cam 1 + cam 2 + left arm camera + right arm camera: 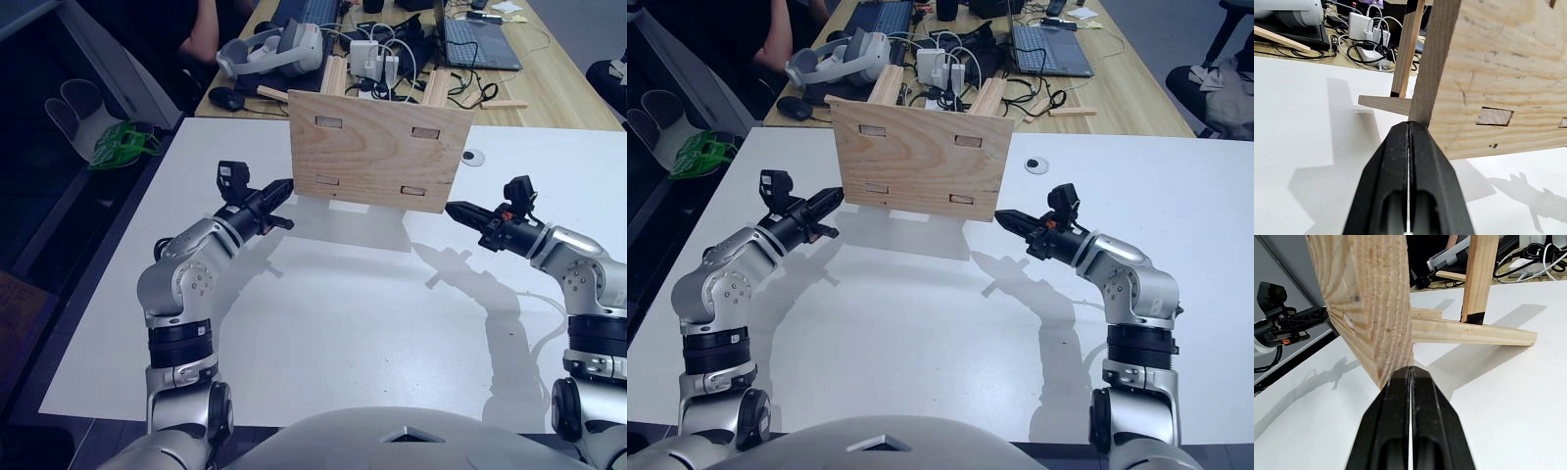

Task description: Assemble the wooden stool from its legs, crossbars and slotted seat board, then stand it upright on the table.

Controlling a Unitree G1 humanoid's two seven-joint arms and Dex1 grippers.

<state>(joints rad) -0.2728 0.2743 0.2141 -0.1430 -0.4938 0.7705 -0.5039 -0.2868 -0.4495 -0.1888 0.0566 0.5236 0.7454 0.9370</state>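
A pale plywood stool (pixel 377 147) is held up on its side between the two grippers, over the far middle of a white table (pixel 343 323). Its square slotted seat board (pixel 921 157) is upright and faces the robot. The face shows broad, wavy grain and is cut by four small rectangular slots (pixel 329 122), two high and two low. The slot seen up close from the left wrist (pixel 1494 116) has pale wood set in it. The board's edge shows stacked plies (pixel 1386 308).

Square-section legs (pixel 336 76) run from the back of the board away from the robot, so the stool's long axis points toward the far side of the table. A leg with a dark band (pixel 1479 279) meets a flat, smooth crossbar (pixel 1474 333) that lies low over the table.

The left gripper (pixel 281 191) sits at the board's lower left corner, its black fingers (pixel 1396 161) pressed together and its tip against the board's edge. The right gripper (pixel 454 208) is at the lower right corner. Its fingers (pixel 1391 406) are also closed on nothing, with the tip just at the plywood edge.

Beyond the white table stands a wooden table (pixel 558 78) carrying a white headset (pixel 274 49), a laptop (pixel 480 44), a power strip with tangled cables (pixel 372 59) and a loose strip of wood (pixel 505 104).
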